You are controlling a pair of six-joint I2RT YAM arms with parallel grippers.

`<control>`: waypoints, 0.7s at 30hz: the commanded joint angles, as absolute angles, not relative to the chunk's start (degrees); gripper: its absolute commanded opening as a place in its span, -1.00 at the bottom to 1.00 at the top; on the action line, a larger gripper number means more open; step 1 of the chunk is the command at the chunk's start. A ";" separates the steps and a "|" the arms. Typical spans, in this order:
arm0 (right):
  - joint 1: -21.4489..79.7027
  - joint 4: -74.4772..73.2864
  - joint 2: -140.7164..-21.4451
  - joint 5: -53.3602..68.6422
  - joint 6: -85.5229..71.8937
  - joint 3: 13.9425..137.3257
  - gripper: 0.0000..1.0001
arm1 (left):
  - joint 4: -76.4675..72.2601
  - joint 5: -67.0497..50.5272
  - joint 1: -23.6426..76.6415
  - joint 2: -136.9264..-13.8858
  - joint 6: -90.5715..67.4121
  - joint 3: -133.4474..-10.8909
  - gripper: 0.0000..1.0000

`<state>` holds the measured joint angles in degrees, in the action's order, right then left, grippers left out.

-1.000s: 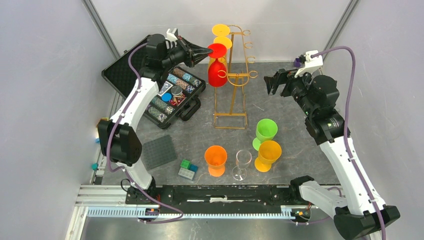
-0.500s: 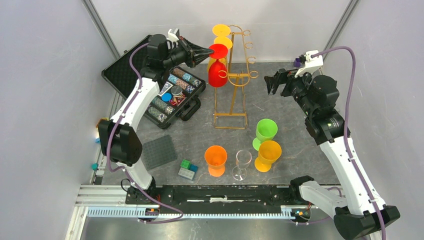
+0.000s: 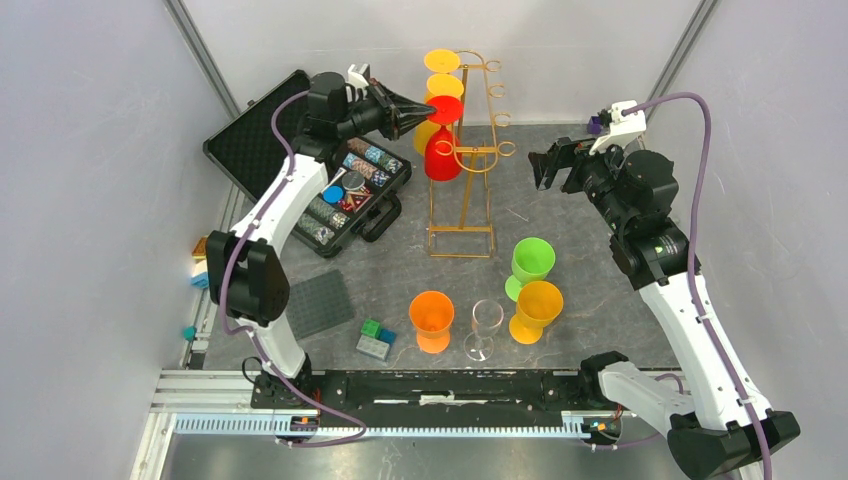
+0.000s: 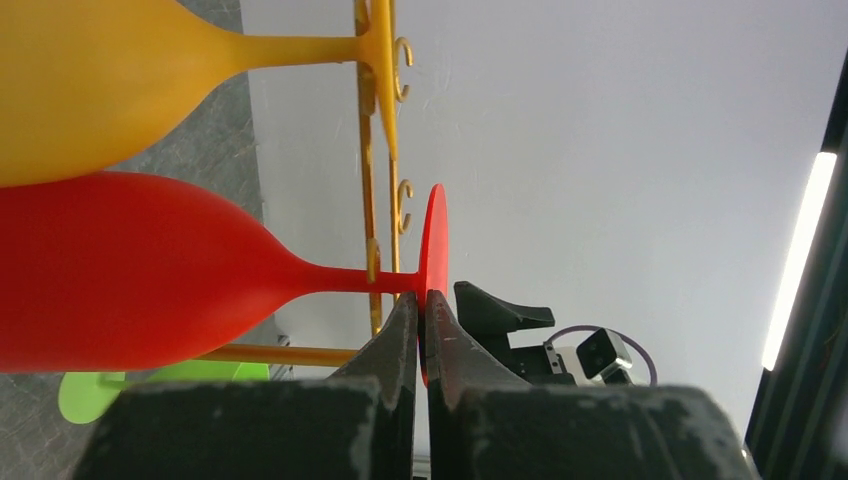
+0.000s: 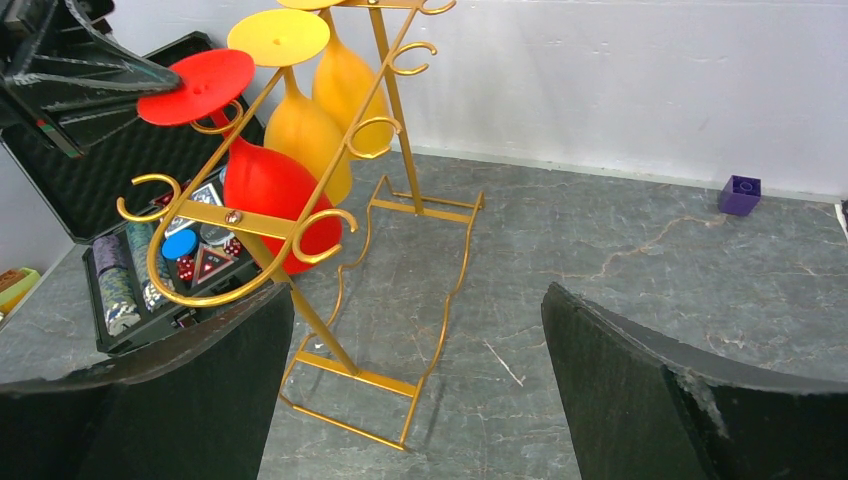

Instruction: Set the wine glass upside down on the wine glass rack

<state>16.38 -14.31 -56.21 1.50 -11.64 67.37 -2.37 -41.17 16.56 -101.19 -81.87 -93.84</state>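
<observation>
A red wine glass (image 3: 441,152) hangs upside down at the left side of the gold wire wine glass rack (image 3: 462,232). My left gripper (image 3: 424,108) is shut on the rim of its round foot (image 4: 435,240). In the left wrist view both fingers pinch the foot's edge, and the red stem crosses a gold rack wire (image 4: 371,262). The right wrist view shows the red foot (image 5: 197,73) just above a ring loop; whether it rests there I cannot tell. My right gripper (image 3: 555,165) hovers open to the right of the rack, holding nothing.
Two yellow glasses (image 3: 445,85) hang upside down on the rack behind the red one. Green (image 3: 531,262), orange (image 3: 431,318), clear (image 3: 486,325) and amber (image 3: 538,308) glasses stand at the front. An open chip case (image 3: 340,190) lies at left, and a purple block (image 5: 739,194) by the back wall.
My left gripper has moved the red glass slightly to the right and down, at the rack's left side. The right arm has not moved.
</observation>
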 commanded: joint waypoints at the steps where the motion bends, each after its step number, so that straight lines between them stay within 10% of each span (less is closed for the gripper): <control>1: 16.17 -12.80 -55.82 1.49 -10.81 69.14 0.96 | -5.01 -43.07 16.96 -101.44 -83.67 -94.44 -0.93; 8: 16.16 -12.76 -55.69 1.32 -10.76 68.87 0.96 | -5.01 -43.42 17.05 -100.56 -83.58 -93.45 -0.81; 21: 16.13 -12.99 -55.47 1.76 -10.83 68.47 0.96 | 4.32 -42.29 16.97 -95.77 -76.16 -92.43 0.06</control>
<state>16.38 -14.33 -56.21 1.50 -11.25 67.37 -1.67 -42.28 16.91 -99.50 -81.52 -92.40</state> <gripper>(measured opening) 0.979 0.493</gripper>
